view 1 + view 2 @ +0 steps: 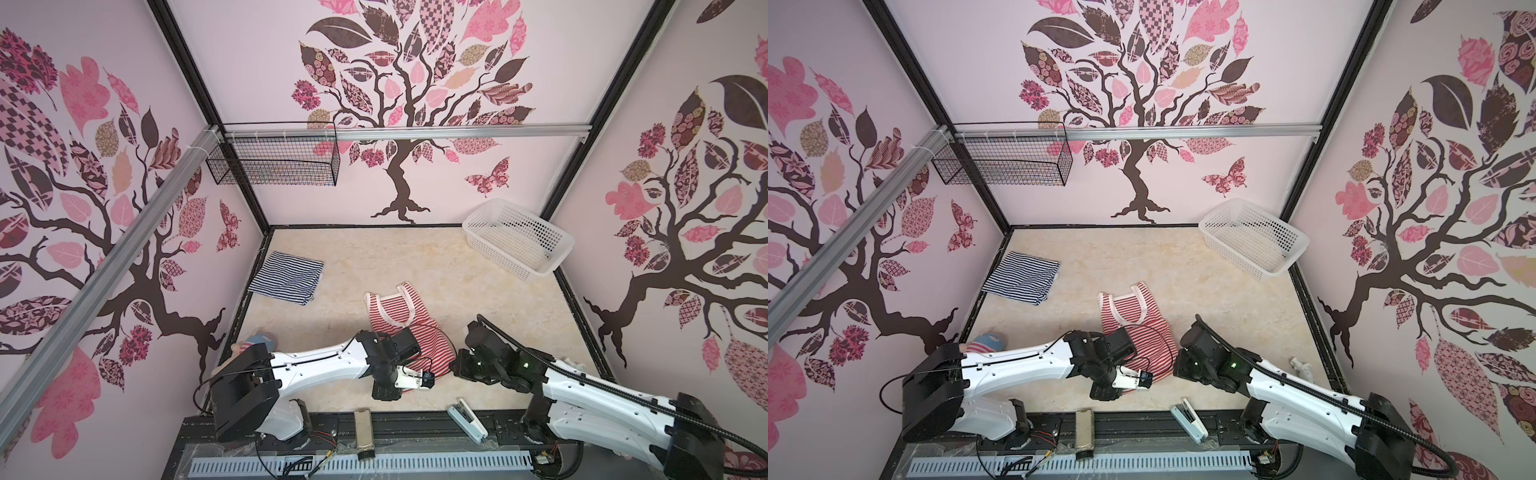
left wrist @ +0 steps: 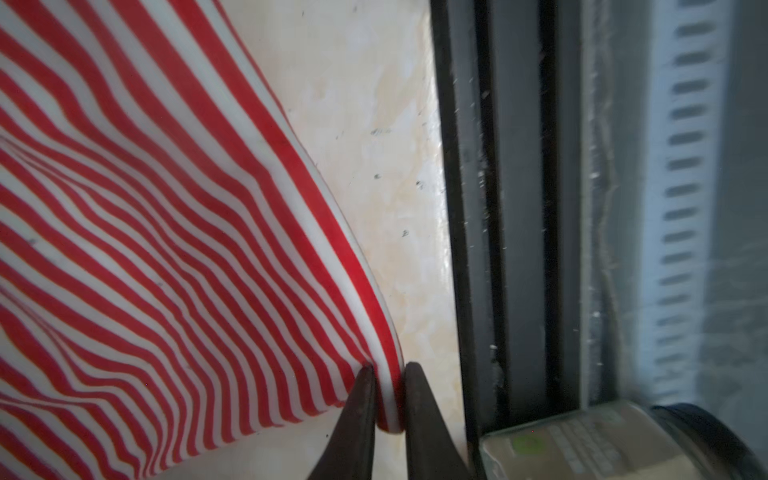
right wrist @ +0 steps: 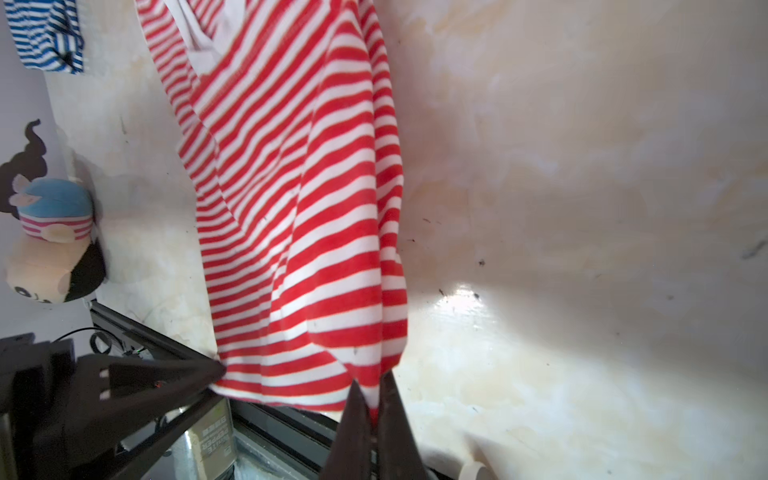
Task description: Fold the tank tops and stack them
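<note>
The red-and-white tank top (image 1: 399, 320) lies lengthwise in the middle of the table, straps toward the back. Its near hem is lifted. My left gripper (image 2: 388, 374) is shut on one hem corner of the red-and-white tank top (image 2: 166, 249). My right gripper (image 3: 376, 386) is shut on the other corner of the same hem (image 3: 291, 390). In both top views the grippers face each other near the front edge: left gripper (image 1: 430, 380), right gripper (image 1: 454, 365). The navy-and-white tank top (image 1: 286, 277) lies folded at the back left, apart from both arms.
A white plastic basket (image 1: 519, 241) stands at the back right. A black wire basket (image 1: 274, 162) hangs on the rail. A plush doll (image 1: 257, 343) lies by the left wall. A pepper can (image 1: 363, 432) and a stapler (image 1: 467, 419) rest on the front rail.
</note>
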Available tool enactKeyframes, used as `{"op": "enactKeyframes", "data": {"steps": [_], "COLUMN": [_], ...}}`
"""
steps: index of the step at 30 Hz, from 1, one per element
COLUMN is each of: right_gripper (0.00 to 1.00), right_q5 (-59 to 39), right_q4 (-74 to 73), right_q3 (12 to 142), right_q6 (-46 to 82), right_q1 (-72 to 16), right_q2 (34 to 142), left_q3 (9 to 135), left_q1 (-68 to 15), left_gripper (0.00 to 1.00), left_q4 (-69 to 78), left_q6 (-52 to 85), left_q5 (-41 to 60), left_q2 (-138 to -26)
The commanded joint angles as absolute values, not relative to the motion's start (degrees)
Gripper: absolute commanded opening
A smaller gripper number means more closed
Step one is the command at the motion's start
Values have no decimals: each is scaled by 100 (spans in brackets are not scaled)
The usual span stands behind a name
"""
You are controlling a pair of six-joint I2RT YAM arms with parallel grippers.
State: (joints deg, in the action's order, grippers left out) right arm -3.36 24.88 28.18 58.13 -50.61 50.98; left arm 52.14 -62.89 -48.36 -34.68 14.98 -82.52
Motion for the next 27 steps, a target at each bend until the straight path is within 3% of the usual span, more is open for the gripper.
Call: {"op": "enactKeyframes", "data": {"steps": [1, 9, 16, 17, 19, 20, 23, 27], "right_gripper": [0, 0, 0, 0, 0, 0, 0, 0], "right_q5": [-72, 409, 548, 543, 545, 525, 408, 159], "right_q4": [3223, 4309, 4351, 4351, 4319, 4308, 4289, 4246], "right_q3": [3269, 4313, 5172, 5218, 5207, 5160, 4877, 4362], "right_q6": [5623, 5325, 4818, 4764, 4696, 4685, 4668, 4711], "right_q1": [-5045, -5045, -5028, -5027, -4998, -4973, -4721, -4317], "right_q2": [4781, 4477, 5264, 5386, 5598, 5639, 5567, 5096], "left_q3": [5653, 6328, 6309, 6253, 6085, 6025, 5890, 5742], "left_q1": [-6293, -6293, -5906, -5835, -5857, -5862, -5854, -5903], "left_gripper": [17, 19, 18, 21, 40, 43, 44, 54], "left_q4": [-5650, -6359, -6033, -5885, -5492, -5346, -4918, -4552], "left_q6": [-3476, -3579, -3426, -3340, -3178, -3132, -2959, -2856], "left_q5": [2569, 3594, 3641, 3591, 3120, 2990, 2833, 2829], "left_q2": [-8057, -7884, -7636, -7630, -7653, -7672, -7686, -7704]}}
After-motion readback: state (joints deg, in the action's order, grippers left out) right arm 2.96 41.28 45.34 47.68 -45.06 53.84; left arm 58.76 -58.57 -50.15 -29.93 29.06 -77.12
